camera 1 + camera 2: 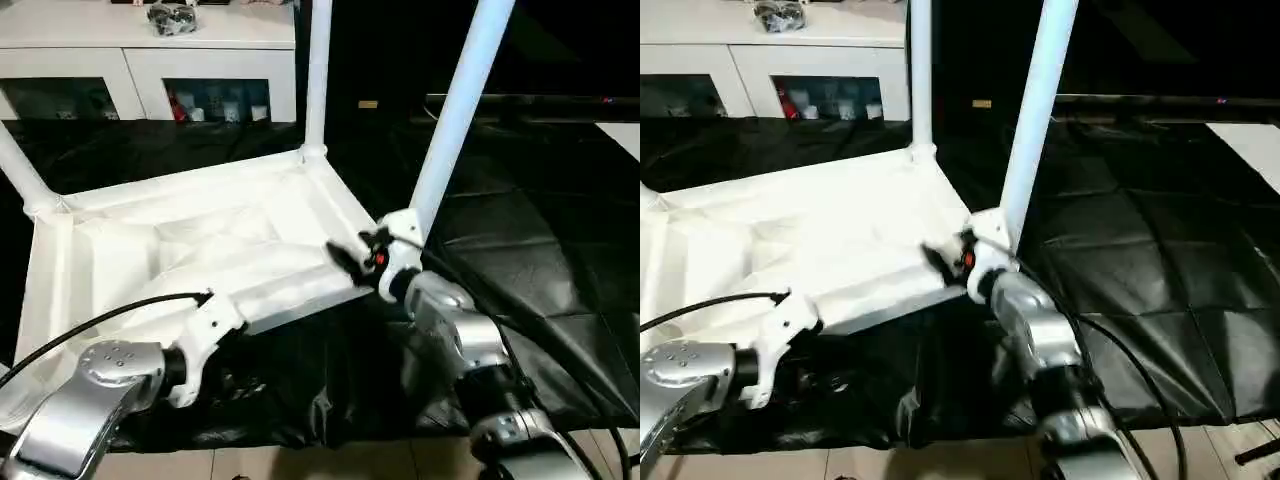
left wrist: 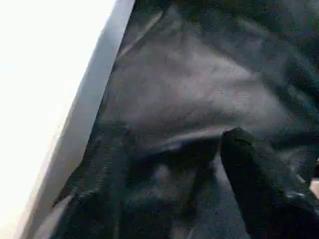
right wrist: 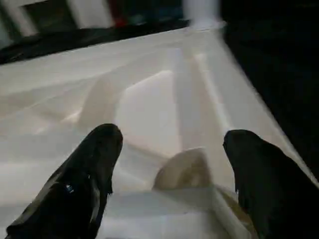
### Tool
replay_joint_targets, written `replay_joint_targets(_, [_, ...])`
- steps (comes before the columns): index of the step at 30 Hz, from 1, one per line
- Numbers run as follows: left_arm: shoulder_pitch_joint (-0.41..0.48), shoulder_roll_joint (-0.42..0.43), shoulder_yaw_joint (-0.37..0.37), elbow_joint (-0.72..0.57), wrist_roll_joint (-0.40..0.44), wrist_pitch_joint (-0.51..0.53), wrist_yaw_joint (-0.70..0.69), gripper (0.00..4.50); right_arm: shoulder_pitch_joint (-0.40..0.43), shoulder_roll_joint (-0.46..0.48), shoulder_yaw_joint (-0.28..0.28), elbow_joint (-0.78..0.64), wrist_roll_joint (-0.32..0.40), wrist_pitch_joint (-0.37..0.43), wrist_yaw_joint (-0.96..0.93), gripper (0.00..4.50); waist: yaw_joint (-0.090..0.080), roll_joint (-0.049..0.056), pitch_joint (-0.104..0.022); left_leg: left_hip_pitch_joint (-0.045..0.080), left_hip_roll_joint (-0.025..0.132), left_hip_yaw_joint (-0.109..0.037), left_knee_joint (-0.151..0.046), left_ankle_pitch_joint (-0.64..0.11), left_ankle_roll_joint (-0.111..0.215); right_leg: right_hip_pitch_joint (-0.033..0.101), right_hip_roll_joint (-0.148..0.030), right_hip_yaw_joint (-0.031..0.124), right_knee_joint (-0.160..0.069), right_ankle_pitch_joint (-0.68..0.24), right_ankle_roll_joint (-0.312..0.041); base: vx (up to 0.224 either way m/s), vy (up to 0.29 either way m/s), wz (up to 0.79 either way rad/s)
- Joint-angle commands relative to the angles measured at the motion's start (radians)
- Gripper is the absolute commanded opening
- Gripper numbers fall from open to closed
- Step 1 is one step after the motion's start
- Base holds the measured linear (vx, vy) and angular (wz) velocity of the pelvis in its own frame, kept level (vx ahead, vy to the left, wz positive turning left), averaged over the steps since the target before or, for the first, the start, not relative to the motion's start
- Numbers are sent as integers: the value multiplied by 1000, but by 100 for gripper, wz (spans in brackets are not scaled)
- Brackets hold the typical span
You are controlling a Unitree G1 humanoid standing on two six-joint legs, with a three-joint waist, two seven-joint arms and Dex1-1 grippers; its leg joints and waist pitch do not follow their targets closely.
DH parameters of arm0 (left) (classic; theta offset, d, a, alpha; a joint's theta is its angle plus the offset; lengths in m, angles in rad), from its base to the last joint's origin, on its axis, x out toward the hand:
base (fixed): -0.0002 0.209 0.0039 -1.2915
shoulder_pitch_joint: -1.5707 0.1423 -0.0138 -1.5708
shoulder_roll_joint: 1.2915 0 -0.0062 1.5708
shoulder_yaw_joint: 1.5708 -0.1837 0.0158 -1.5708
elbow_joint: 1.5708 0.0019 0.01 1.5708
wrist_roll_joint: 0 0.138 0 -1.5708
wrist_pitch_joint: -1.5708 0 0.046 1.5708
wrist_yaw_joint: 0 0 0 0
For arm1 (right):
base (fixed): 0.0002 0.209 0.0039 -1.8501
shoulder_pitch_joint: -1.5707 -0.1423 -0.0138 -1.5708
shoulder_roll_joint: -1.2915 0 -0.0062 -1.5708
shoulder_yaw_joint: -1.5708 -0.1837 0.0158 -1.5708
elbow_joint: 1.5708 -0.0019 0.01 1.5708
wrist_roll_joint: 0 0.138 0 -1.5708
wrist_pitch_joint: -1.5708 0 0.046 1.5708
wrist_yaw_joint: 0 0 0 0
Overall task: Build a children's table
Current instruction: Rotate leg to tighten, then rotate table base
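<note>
The children's table lies upside down on black cloth, its ribbed underside (image 1: 200, 240) facing up. Three white legs stand in corner sockets: one at the far right corner (image 1: 318, 80), one at the near right corner (image 1: 455, 120) and one at the left (image 1: 20, 170). My right gripper (image 1: 350, 262) is open at the near right corner, beside that leg's base, its black fingers (image 3: 99, 149) reaching over the underside with a rounded white rib between them. My left gripper (image 2: 159, 169) hangs open over the cloth just outside the table's front edge (image 2: 84, 129), holding nothing.
A white cabinet with glass doors (image 1: 150, 70) stands behind the table, with a dark object on top. The black cloth (image 1: 540, 250) spreads wide to the right. Cables run along both silver forearms. Pale floor (image 1: 300, 465) shows at the near edge.
</note>
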Motion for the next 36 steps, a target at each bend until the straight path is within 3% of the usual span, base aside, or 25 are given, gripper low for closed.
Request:
replay_joint_targets(1, [4, 7, -10, 6, 20, -16, 26, 341, -25, -18, -61, 47, 10, -25, -74, 375, -6, 13, -57, 43, 77, -47, -85, -286, -66, 15, -84, 63, -69, -289, -163, 0, 0, 0])
replay_joint_targets(5, [-10, -4, -6, 33, 37, -49, 74, 381, -68, -69, -112, 131, 5, -74, -130, 375, 6, 11, -60, 43, 72, -41, -80, -260, -59, 18, -83, 62, -67, -245, -166, 0, 0, 0])
replay_joint_targets(8, [-26, -7, -7, 40, 40, -51, 81, 417, -96, -121, -147, 187, 8, -98, -146, 375, 14, 10, -60, 49, 72, -37, -75, -266, -54, 13, -82, 64, -70, -267, -161, 0, 0, 0])
replay_joint_targets(11, [-30, -9, -6, 42, 42, -56, 86, 421, -112, -152, -162, 219, 11, -115, -151, 375, 19, 6, -60, 43, 71, -36, -74, -251, -50, 17, -81, 64, -67, -273, -154, 0, 0, 0])
replay_joint_targets(12, [-37, -15, -7, 49, 47, -71, 106, 435, -136, -202, -181, 267, 15, -140, -154, 375, 19, 10, -60, 41, 71, -38, -74, -256, -50, 18, -80, 63, -67, -282, -152, 0, 0, 0])
replay_joint_targets(15, [-39, -20, -7, 51, 47, -76, 114, 435, -142, -223, -187, 283, 16, -149, -155, 375, 24, 6, -61, 44, 70, -35, -69, -261, -48, 16, -80, 65, -69, -285, -154, 0, 0, 0])
replay_joint_targets(16, [-40, -24, -5, 53, 49, -82, 122, 435, -145, -233, -191, 291, 16, -154, -158, 375, 25, 4, -60, 38, 69, -35, -69, -250, -43, 19, -79, 65, -67, -280, -154, 0, 0, 0])
replay_joint_targets(17, [-43, -34, 0, 58, 54, -107, 141, 435, -152, -260, -206, 313, 19, -165, -162, 375, 25, 9, -63, 33, 69, -38, -69, -235, -39, 24, -81, 65, -62, -268, -155, 0, 0, 0])
replay_joint_targets(18, [-43, -34, 0, 58, 54, -107, 141, 435, -152, -260, -206, 313, 19, -165, -162, 375, 24, 7, -64, 33, 68, -36, -67, -230, -34, 23, -78, 64, -64, -257, -157, 0, 0, 0])
replay_joint_targets(20, [-38, -59, 29, 56, 48, -147, 175, 435, -155, -285, -219, 331, 20, -177, -164, 375, 25, 15, -65, 32, 67, -37, -65, -223, -30, 26, -78, 63, -61, -237, -167, 0, 0, 0])
replay_joint_targets(21, [-34, -68, 40, 52, 42, -160, 184, 435, -155, -289, -222, 335, 20, -180, -164, 375, 23, 10, -66, 30, 67, -36, -64, -220, -26, 27, -77, 62, -62, -226, -173, 0, 0, 0])
replay_joint_targets(22, [-26, -87, 64, 41, 24, -174, 195, 435, -153, -294, -224, 339, 20, -185, -162, 375, 24, 15, -67, 29, 67, -37, -63, -212, -23, 29, -77, 61, -59, -210, -179, 0, 0, 0])
replay_joint_targets(23, [-24, -92, 70, 38, 19, -177, 199, 435, -153, -296, -224, 344, 20, -188, -161, 375, 21, 12, -67, 27, 67, -36, -63, -211, -20, 30, -76, 61, -60, -205, -182, 0, 0, 0])
replay_joint_targets(27, [35, -167, 169, -10, -98, -276, 189, 435, -120, -288, -177, 300, 1, -194, -85, 375, 9, 14, -65, 21, 68, -39, -63, -232, -8, 34, -77, 58, -63, -210, -199, 0, 0, 0])
replay_joint_targets(28, [62, -200, 216, -25, -155, -303, 183, 435, -93, -279, -146, 256, -10, -187, -46, 375, 7, 27, -65, 22, 67, -40, -62, -247, -6, 33, -77, 57, -63, -223, -201, 0, 0, 0])
replay_joint_targets(30, [78, -219, 242, -32, -189, -321, 181, 435, -77, -275, -128, 232, -16, -184, -23, 375, 3, 18, -65, 17, 68, -41, -64, -248, 2, 36, -76, 57, -65, -230, -198, 0, 0, 0])
replay_joint_targets(31, [111, -236, 281, -42, -228, -334, 176, 435, -44, -268, -101, 183, -19, -170, 12, 375, 1, 24, -65, 18, 68, -41, -65, -252, 3, 35, -75, 57, -65, -231, -198, 0, 0, 0])
replay_joint_targets(33, [155, -237, 312, -52, -256, -340, 159, 435, -7, -265, -80, 129, -16, -151, 45, 375, -9, 23, -62, 15, 71, -44, -69, -267, 11, 36, -73, 58, -68, -238, -196, 0, 0, 0])
replay_joint_targets(34, [174, -235, 323, -57, -265, -342, 150, 435, 8, -264, -72, 107, -14, -144, 58, 375, -11, 23, -62, 24, 70, -41, -66, -292, 12, 28, -69, 58, -73, -267, -198, 0, 0, 0])
replay_joint_targets(35, [174, -235, 323, -57, -265, -342, 150, 435, 8, -264, -72, 107, -14, -144, 58, 375, -13, 24, -60, 25, 70, -41, -66, -303, 9, 27, -71, 58, -75, -287, -197, 0, 0, 0])
replay_joint_targets(36, [204, -231, 343, -57, -277, -356, 138, 435, 40, -267, -51, 64, -16, -135, 79, 375, -17, 35, -55, 29, 70, -42, -69, -342, -1, 21, -66, 56, -83, -329, -188, 0, 0, 0])
